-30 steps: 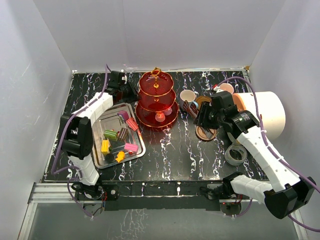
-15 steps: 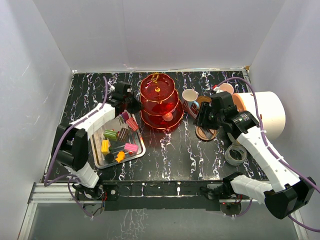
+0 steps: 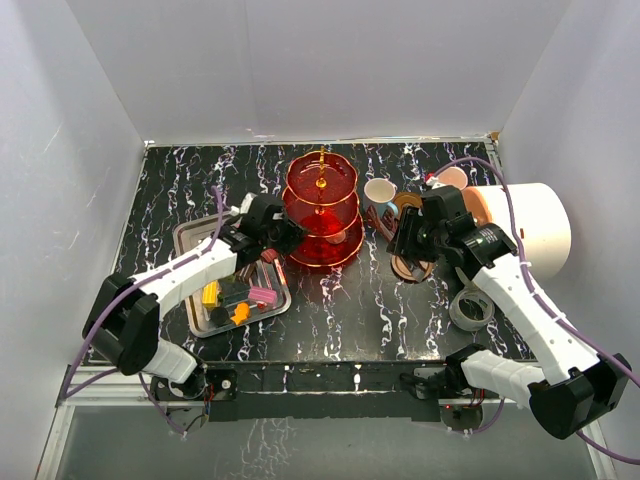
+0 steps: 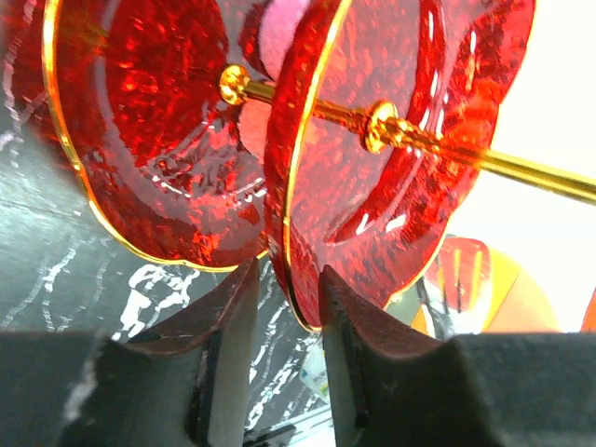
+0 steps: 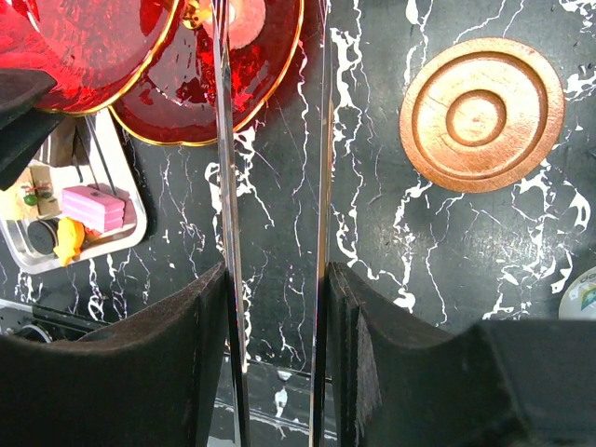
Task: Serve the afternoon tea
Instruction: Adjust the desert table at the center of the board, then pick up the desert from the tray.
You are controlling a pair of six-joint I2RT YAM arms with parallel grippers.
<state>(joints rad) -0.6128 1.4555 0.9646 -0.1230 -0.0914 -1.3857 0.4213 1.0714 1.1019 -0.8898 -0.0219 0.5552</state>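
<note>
while the left pincer [image 4: 287, 275] stands with its jaws slightly apart astride the gold rim of one tier of the red three-tier stand [image 3: 322, 205], floor shows between one finger and that rim, so it is judged not clamped. the stand sits upright directly ahead of this pincer, and the silver tray [image 3: 188, 238] lies behind and beneath it. the right pincer [image 5: 277, 270] is closed on two thin shiny strips, seemingly tongs [image 5: 223, 140], whose tips reach toward the stand's lowest tier. risks: a skewed withdrawal of the left pincer could hook the rim and tip the stand, shedding the pink sweets [image 3: 336, 234] on a lower tier. a swing of the tongs could strike the stand or the blue cup [image 3: 380, 192] just beside the right pincer. count: one stand, two cups (the blue cup and a pink cup [image 3: 452, 177]), two brown saucers [image 5: 481, 114], two sweets on the stand, and at least four block sweets [image 3: 262, 295] on the tray. the arm hides any others.
</note>
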